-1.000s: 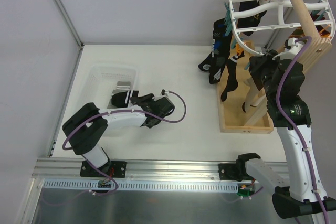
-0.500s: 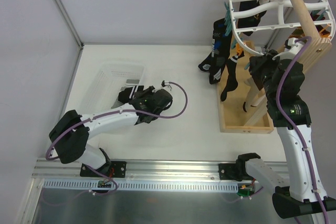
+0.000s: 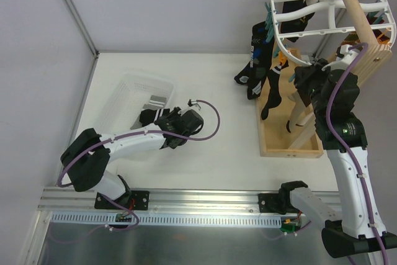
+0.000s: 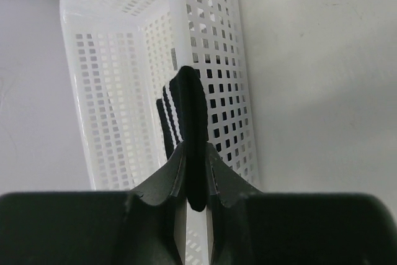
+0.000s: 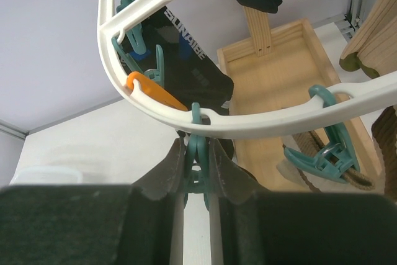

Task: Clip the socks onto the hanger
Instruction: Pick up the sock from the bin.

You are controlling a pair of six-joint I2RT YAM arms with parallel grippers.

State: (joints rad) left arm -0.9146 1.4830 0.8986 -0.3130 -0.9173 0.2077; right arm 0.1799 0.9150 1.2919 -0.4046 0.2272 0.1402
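Note:
A black sock (image 4: 188, 100) with white stripes is pinched between my left gripper's (image 4: 195, 148) shut jaws, just at the white mesh basket's (image 4: 115, 85) right wall. From above, that gripper (image 3: 162, 118) holds the sock (image 3: 149, 116) at the middle of the basket's (image 3: 127, 91) right wall. High at the right hangs the white oval hanger (image 3: 277, 37), and my right gripper (image 3: 305, 77) sits under its rim. In the right wrist view that gripper (image 5: 197, 164) is shut on a teal peg (image 5: 197, 151) hooked to the hanger rim (image 5: 260, 123). Black socks (image 3: 255, 66) hang from other pegs.
A wooden pole stand (image 3: 355, 13) with a tray base (image 3: 290, 146) carries the hanger at the right. An orange peg (image 5: 152, 89) and further teal pegs (image 5: 325, 153) ring the rim. Another striped sock (image 3: 155, 101) lies in the basket. A grey wall runs along the left.
My left gripper shifted a little and turned with the striped sock at the basket's right wall, and the basket swung askew. The right arm has stayed put on the peg.

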